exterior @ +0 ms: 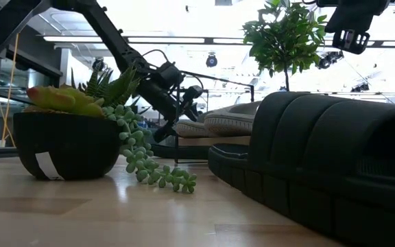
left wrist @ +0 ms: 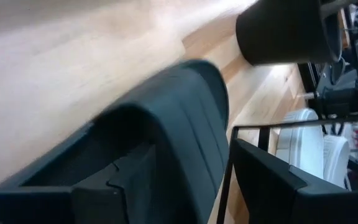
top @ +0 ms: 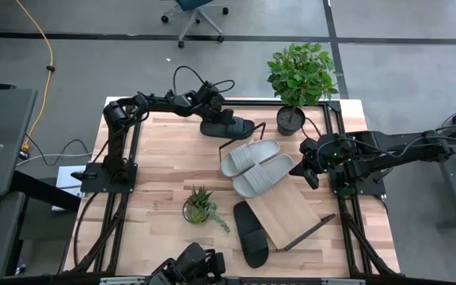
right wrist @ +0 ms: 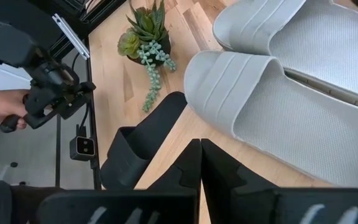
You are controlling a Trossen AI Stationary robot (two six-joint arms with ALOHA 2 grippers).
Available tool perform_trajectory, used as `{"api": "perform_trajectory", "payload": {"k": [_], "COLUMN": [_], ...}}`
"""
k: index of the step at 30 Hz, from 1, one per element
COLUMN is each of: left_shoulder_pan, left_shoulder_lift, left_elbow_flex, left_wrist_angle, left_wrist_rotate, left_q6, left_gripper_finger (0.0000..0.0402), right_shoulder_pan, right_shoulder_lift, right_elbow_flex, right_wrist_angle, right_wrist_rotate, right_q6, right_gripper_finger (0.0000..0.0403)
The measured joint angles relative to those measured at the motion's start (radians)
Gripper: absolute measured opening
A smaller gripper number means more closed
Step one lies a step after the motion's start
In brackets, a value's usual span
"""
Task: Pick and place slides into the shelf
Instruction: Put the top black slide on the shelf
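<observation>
Two grey slides (top: 256, 165) are on the shelf (top: 291, 212) already; two black ones are not. One black slide (top: 226, 127) is with the left gripper (top: 214, 120) at the far edge of the table, just beside the shelf's upper wire end; the other black slide (top: 251, 233) lies on the table against the shelf's near-left side.

Step in hand, as I read it: left arm grasping the far black slide. Its fingers stand half open, one either side of the strap in the left wrist view, strap (left wrist: 185, 124) between them. Can't tell whether the pads are pressing it yet or just straddling, so I won't call it held.

To do it well:
- close across the strap, not the sole edge; the strap is soft and will give, so seat it deep between the fingers
- lift clear of the shelf's wire frame (left wrist: 253, 127), which runs right next to the fingers
- keep away from the potted tree (top: 295, 83) just beyond the slide's toe
- carry it to the bare lower part of the board, beyond the grey pair, without nudging them

Right gripper (top: 310, 169) hovers over the grey pair's right end, fingers closed on nothing. It's near the drop zone, so watch for a clash.

Small succulent pot (top: 199, 207) sits well clear on the near-left.
</observation>
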Motion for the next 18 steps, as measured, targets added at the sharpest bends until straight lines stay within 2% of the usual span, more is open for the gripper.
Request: {"api": "perform_trajectory", "payload": {"k": [3,13,18], "left_shoulder_pan": [-0.009,-0.024,-0.025], "left_shoulder_lift": [0.018,0.034,0.034], "left_elbow_flex": [0.000,0.000,0.000], "left_wrist_angle": [0.020,0.033,0.035], "left_wrist_rotate": [0.035,0.004,0.003], "left_q6": [-0.028,-0.050,-0.050], "left_gripper_finger": [0.0200,0.0199,0.0162], "right_shoulder_pan": [0.000,0.000,0.000], "right_shoulder_lift": [0.000,0.000,0.000], "right_elbow_flex": [0.000,0.000,0.000], "right_wrist_angle": [-0.002,-0.009,-0.011], "right_wrist_rotate": [0.000,0.000,0.000], "right_q6": [0.000,0.004,0.003], "right_gripper_finger": [0.0001,0.0001,0.0001]}}
